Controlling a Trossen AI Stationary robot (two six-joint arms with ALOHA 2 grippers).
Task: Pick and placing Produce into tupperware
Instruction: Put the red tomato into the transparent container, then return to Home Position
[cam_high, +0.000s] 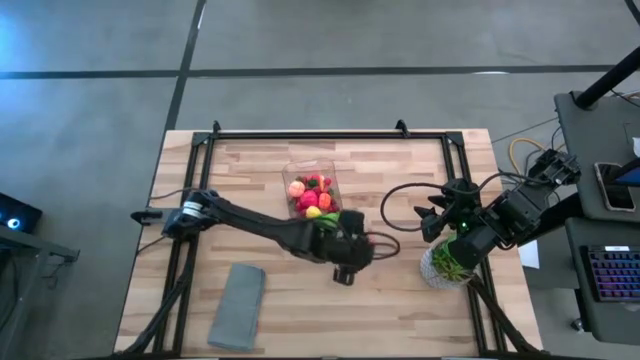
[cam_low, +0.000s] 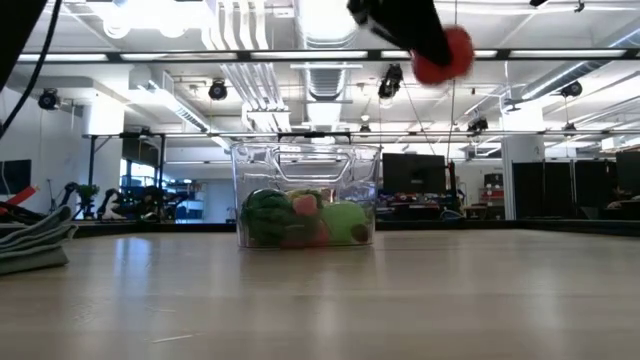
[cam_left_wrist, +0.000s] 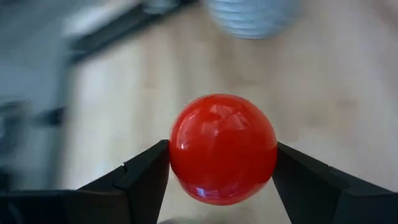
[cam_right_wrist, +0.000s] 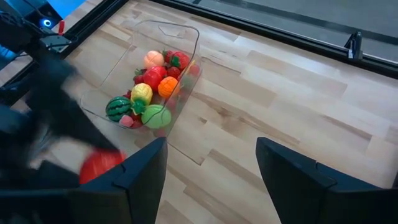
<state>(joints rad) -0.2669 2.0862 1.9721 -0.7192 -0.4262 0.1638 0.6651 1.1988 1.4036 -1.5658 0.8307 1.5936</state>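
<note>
I have the left gripper (cam_left_wrist: 221, 186) closed on a red ball (cam_left_wrist: 222, 148); the wrist camera shows a finger pressed to each side of it. From above, that arm reaches across the middle of the table and the gripper sits just near of the clear container (cam_high: 312, 190), toward its right corner, though the ball itself is hard to make out there. At table height the ball (cam_low: 443, 55) hangs high above the wood, up and right of the container (cam_low: 305, 195). The container stands in the middle of the table, holding the other toy fruit (cam_right_wrist: 149, 93): red, orange, yellow, pink and green pieces. The right gripper (cam_right_wrist: 211, 180) waits on the right by the potted plant (cam_high: 447, 265), its fingers apart and nothing between them. A folded grey cloth (cam_high: 237, 305) lies near left.
</note>
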